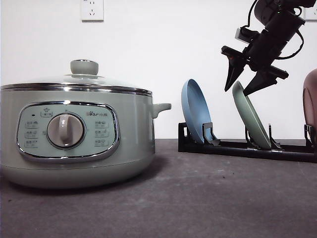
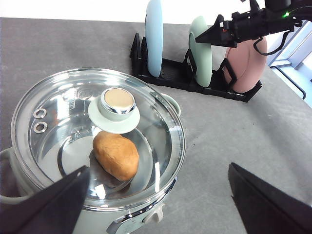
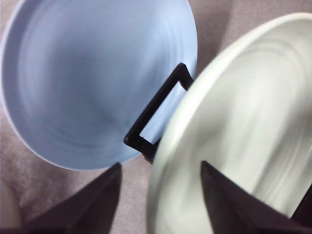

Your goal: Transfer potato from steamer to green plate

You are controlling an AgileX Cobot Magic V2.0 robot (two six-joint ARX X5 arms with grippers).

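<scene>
From the front, the steamer [image 1: 74,134] sits on the tabletop [image 1: 198,198] with its lid [image 1: 74,82] on. To its right a black rack [image 1: 247,147] holds the plates on edge, which leaves each rim free to be taken from above. The right pincer [image 1: 243,86] hangs over the green plate [image 1: 251,121], fingers spread and pointing down, one on each side of its top rim but not yet touching, probably so the plate can be lifted out and laid flat first.

In the left wrist view, the potato [image 2: 116,155] lies inside the steamer [image 2: 29,190], seen through the glass lid [image 2: 97,136], beside the knob [image 2: 116,103]. The left pincer [image 2: 161,200] is wide open and holds nothing, near the pot; the lid will have to come off first. The blue plate [image 2: 154,36], green plate [image 2: 201,51] and pink plate [image 2: 248,63] stand in the rack [image 2: 170,73].

In the right wrist view, the open fingers [image 3: 97,200] straddle the green plate's [image 3: 243,136] rim, the blue plate [image 3: 87,83] next to it.
</scene>
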